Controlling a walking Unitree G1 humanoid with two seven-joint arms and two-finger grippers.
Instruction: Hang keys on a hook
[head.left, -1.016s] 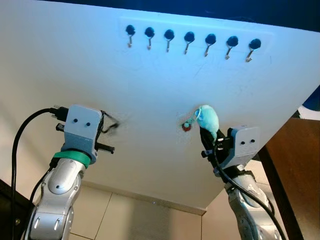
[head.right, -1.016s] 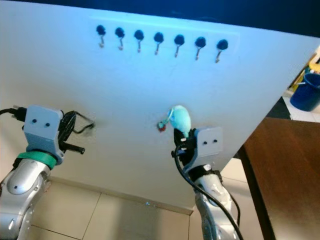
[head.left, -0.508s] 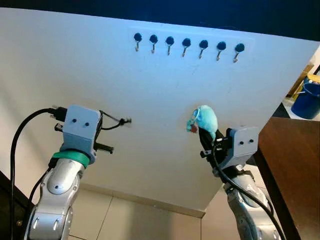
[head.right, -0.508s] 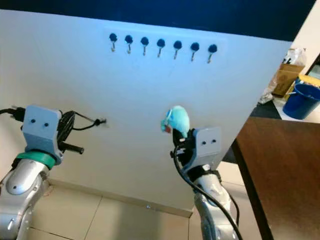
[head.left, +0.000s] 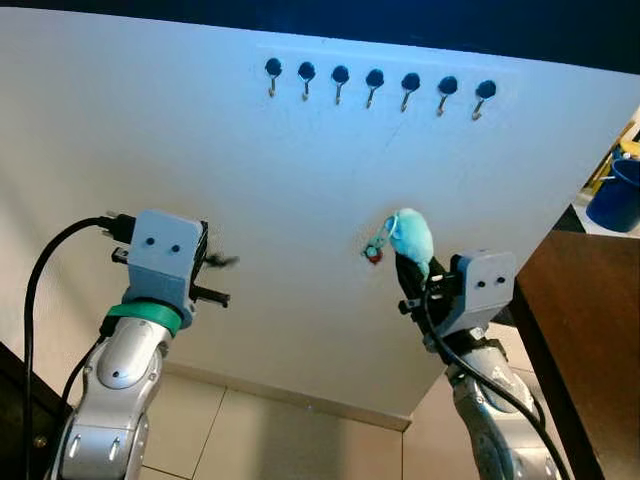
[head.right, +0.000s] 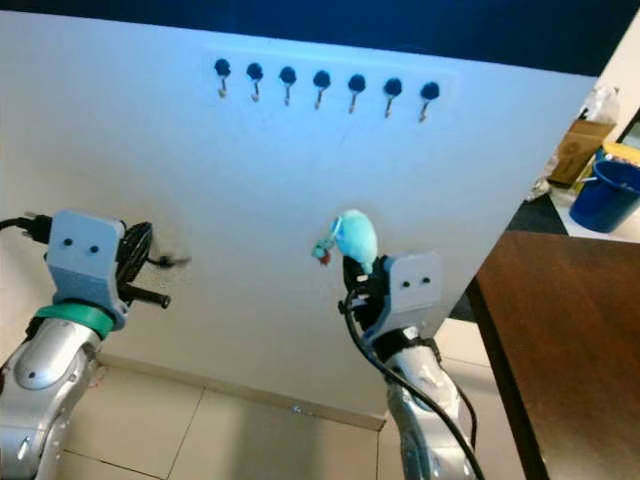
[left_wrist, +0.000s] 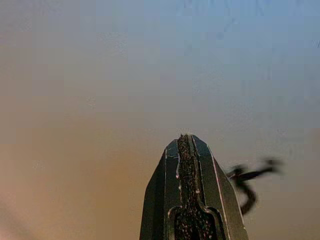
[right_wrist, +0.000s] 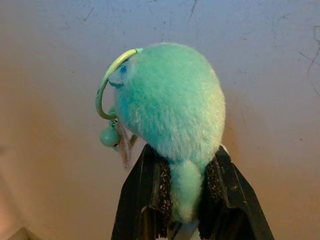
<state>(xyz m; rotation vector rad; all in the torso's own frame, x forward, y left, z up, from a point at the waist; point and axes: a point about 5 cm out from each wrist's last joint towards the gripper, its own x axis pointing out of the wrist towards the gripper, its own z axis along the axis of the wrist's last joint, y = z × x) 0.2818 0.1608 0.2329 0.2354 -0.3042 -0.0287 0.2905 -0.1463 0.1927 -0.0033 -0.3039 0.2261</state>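
Basically, a white wall (head.left: 200, 130) is faced, with tile floor (head.left: 260, 440) below and a brown table (head.right: 560, 340) beside a blue bucket (head.right: 605, 195) at the right. Seven hooks (head.left: 374, 82) are lined up high on the wall. The right gripper (head.left: 408, 270) is clamped on the fluffy teal keychain (right_wrist: 172, 107), well below the hooks; its ring (right_wrist: 107, 82) is made clear by the right wrist view. The left gripper (left_wrist: 187, 150) is seen pressed closed, a thin black cord held.
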